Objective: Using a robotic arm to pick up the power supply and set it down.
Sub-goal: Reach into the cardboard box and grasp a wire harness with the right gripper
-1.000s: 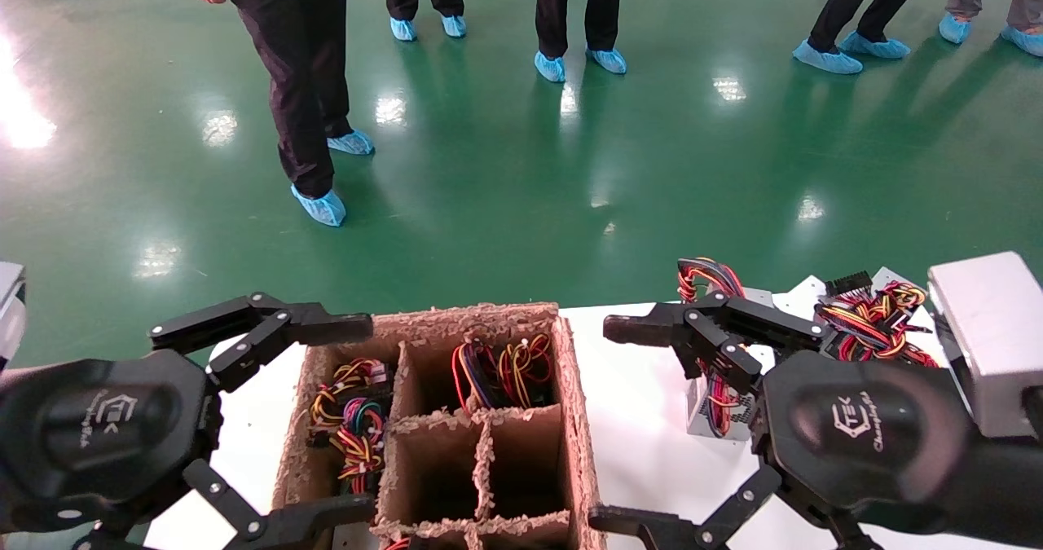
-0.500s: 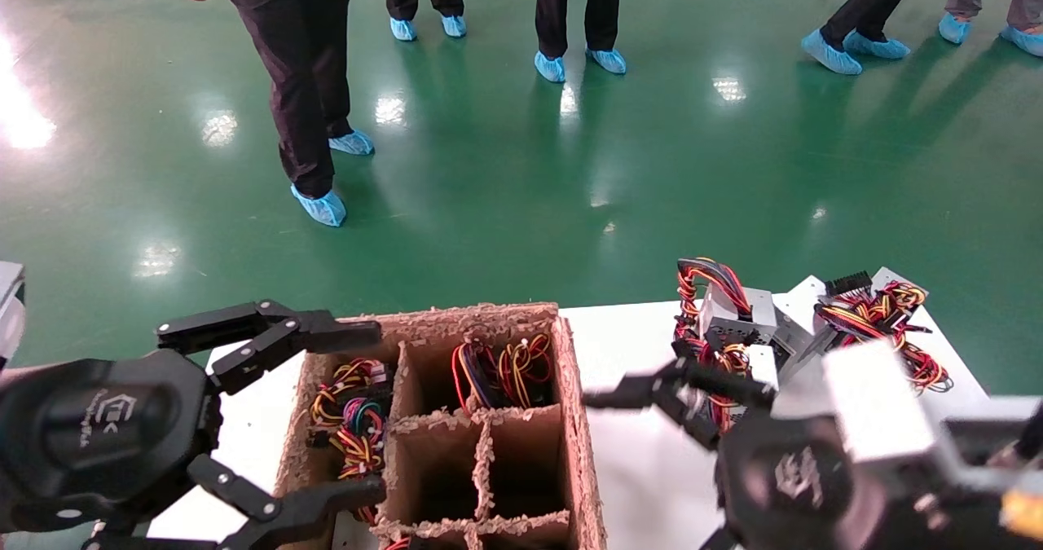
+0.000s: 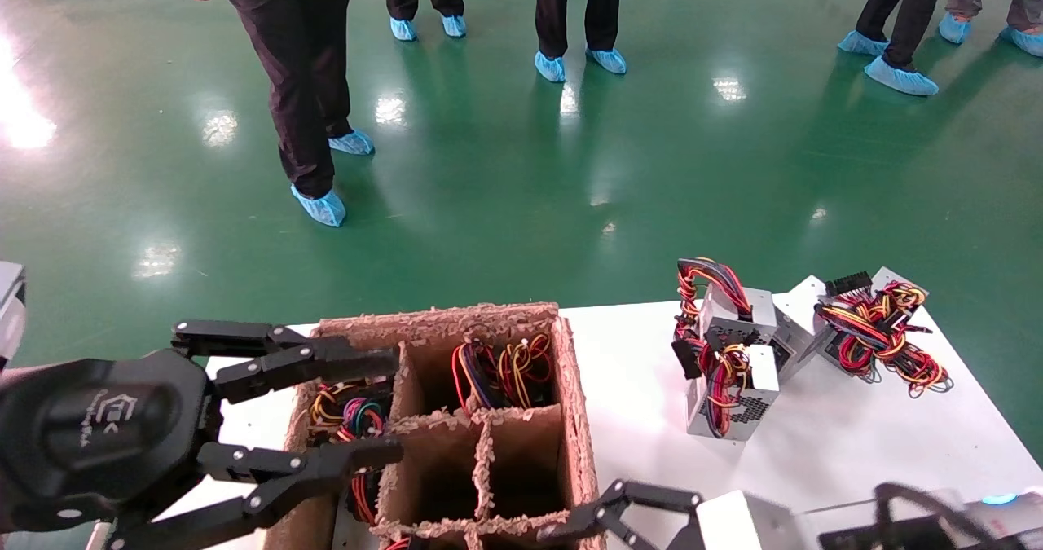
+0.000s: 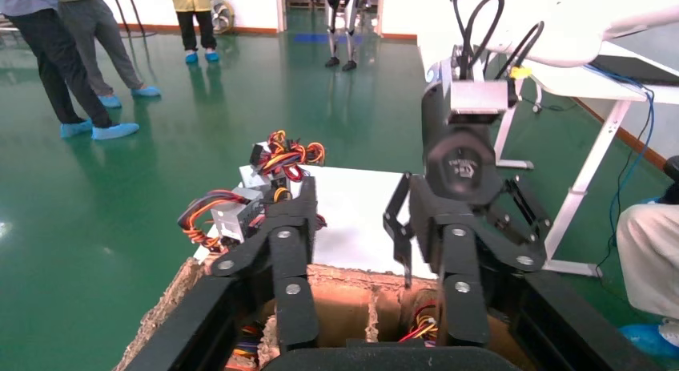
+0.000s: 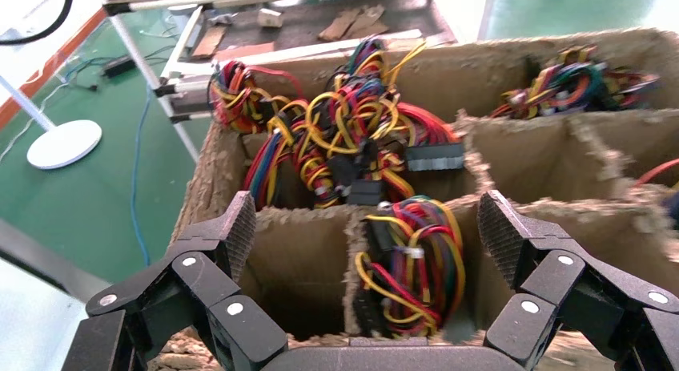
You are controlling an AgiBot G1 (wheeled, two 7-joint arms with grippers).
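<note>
We find the left gripper (image 3: 383, 407) hovering over the left column of the brown divided cardboard box (image 3: 570, 387), fingers parted to a moderate gap with nothing between them; in its wrist view the two fingers (image 4: 292, 259) point level out over the box's ragged rim. The right gripper (image 5: 364, 231) sits low at the near edge of the scene, barely entering the head view beside the box's near right corner; its own wrist view shows the jaws spread wide and empty, facing the box from the near side, with bundles of coloured wires (image 5: 352, 143) filling several compartments. We note wires (image 3: 501, 367) in the far middle compartment and in the left column, while two centre compartments look dark and unfilled. The nearest power supply (image 3: 737, 399) stands on the white table (image 3: 627, 371) to the right of the box, well apart from both grippers, its perforated face toward us and wires draped over it. Two more supplies (image 3: 868, 334) lie just behind it, near the table's far right corner.
</note>
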